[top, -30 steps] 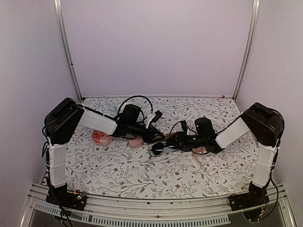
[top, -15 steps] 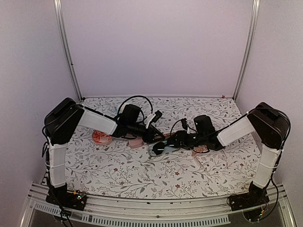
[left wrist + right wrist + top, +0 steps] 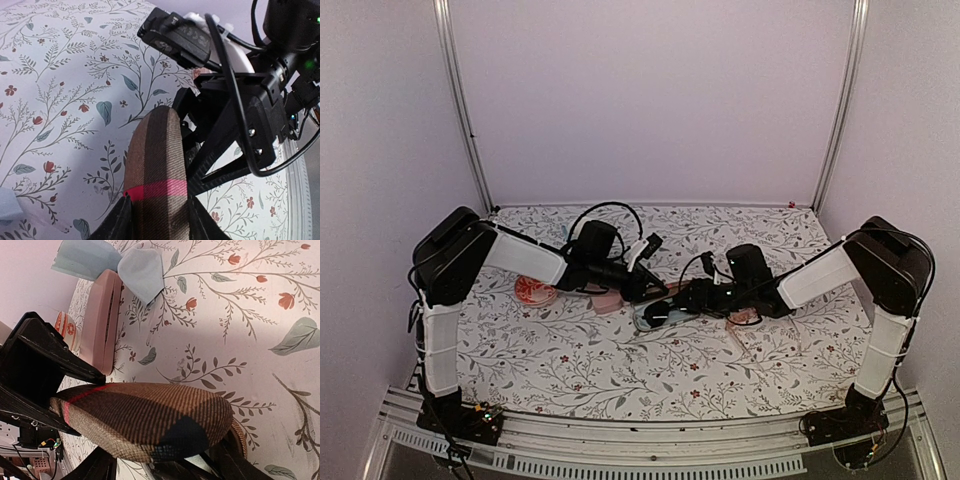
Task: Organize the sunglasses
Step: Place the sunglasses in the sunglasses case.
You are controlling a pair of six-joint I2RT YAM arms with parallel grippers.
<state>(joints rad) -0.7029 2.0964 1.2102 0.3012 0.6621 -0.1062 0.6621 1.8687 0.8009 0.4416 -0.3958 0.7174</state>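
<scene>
ROBOT ARMS SHARE A CASE: Two arms meet at the middle of a floral-print table, both at one brown plaid case crossed by a red band. The left fingers are drawn in narrow on one end of the case, pressing its sides. The right fingers stand at the dark-lensed sunglasses in the open case, at a middling spread; whether they press them cannot be told. A pale pinkish shape that appears to be the pale-framed sunglasses lies on the table under the right forearm. It is behind the right fingers, apart from both pairs of fingers and outside the case. A pink case lies on the table just beside the left fingers, with a light blue cloth at its end. A red-and-white round object sits farther to the left.
</scene>
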